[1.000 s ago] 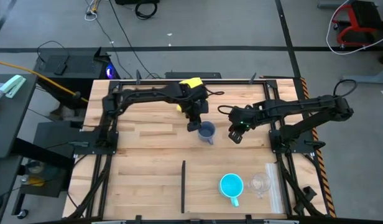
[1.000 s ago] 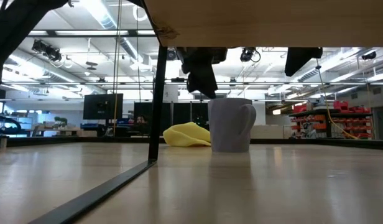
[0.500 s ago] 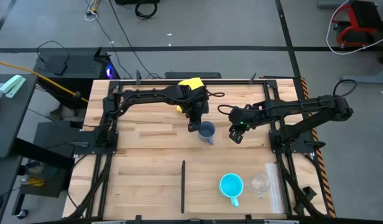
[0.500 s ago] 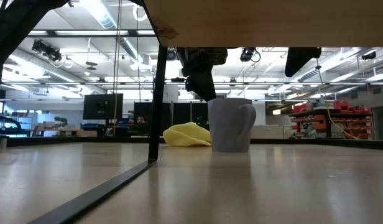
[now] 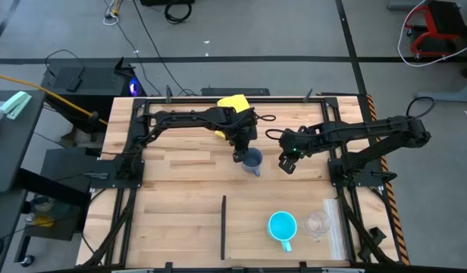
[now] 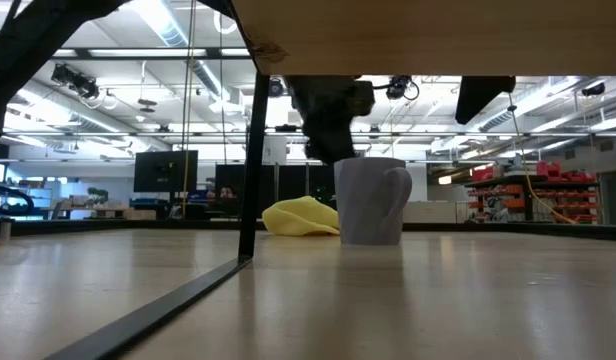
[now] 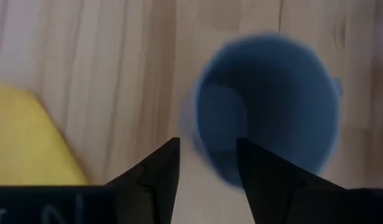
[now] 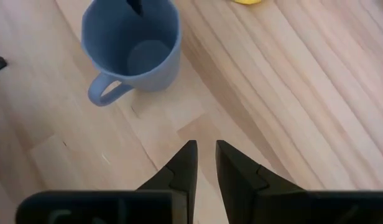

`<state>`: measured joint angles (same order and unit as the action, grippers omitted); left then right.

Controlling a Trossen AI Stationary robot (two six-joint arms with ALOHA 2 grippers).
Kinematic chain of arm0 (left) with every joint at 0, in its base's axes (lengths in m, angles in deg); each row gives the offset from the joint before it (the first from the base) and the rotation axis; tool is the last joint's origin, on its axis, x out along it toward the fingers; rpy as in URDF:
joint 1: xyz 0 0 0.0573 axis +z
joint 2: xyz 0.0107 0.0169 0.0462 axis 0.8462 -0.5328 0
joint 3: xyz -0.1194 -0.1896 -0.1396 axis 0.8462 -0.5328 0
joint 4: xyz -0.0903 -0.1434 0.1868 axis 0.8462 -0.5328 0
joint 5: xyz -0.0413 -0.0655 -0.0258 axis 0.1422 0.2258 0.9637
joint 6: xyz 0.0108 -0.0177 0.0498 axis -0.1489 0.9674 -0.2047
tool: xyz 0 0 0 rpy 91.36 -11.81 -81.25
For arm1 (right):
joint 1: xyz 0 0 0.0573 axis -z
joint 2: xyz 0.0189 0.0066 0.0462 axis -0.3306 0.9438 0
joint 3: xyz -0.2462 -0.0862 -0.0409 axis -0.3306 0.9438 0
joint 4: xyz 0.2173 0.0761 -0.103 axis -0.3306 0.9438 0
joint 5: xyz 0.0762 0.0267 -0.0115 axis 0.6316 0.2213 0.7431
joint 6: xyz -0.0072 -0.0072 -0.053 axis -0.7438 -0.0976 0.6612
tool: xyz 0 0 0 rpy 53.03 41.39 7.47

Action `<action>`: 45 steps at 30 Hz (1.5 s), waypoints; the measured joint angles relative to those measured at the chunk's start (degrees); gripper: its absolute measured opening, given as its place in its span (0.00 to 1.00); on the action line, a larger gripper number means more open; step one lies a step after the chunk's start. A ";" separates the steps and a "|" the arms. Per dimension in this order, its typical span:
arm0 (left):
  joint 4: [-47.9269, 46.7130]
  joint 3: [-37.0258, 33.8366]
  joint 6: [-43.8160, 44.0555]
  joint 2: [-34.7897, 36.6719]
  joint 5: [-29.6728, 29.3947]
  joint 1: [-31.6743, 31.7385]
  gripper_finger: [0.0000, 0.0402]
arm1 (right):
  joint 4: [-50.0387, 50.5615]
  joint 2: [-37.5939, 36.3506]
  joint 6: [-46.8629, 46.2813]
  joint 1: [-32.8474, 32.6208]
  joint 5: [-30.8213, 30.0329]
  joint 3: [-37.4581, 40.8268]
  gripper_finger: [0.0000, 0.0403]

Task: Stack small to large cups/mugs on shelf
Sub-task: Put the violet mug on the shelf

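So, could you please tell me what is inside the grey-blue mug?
The grey-blue mug looks empty; its bare bottom shows. The left gripper hovers over its rim, hiding a sliver inside.

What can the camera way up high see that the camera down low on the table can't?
Only the high view shows the cyan mug and clear cup near the table's front, plus both whole arms, with the right gripper waiting beside the grey-blue mug. Only the low view shows the room behind the table. Both show the grey-blue mug, the yellow cloth and the open left gripper at the mug's rim.
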<state>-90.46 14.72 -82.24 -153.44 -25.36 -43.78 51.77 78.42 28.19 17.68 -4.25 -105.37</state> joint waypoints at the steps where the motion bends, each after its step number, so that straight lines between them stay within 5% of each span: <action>1: 1.49 0.07 0.00 -0.34 -0.01 0.00 0.41 | 0.02 0.00 0.02 0.00 0.00 0.00 0.17; 13: 0.89 0.04 1.95 -2.04 -2.82 0.37 0.33 | -0.17 0.00 0.00 -0.02 -0.62 0.00 0.17; 25: 0.93 0.04 3.00 -2.04 -4.54 0.60 0.07 | -0.28 0.00 -0.02 -0.04 -0.68 0.00 0.17; 45: -4.58 -0.08 1.05 1.80 -4.66 -0.81 0.07 | -0.99 0.00 6.44 -0.04 -2.10 0.00 0.16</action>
<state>-95.04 14.64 -81.19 -151.64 -30.02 -44.58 50.78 78.42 34.63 17.63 -6.35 -105.37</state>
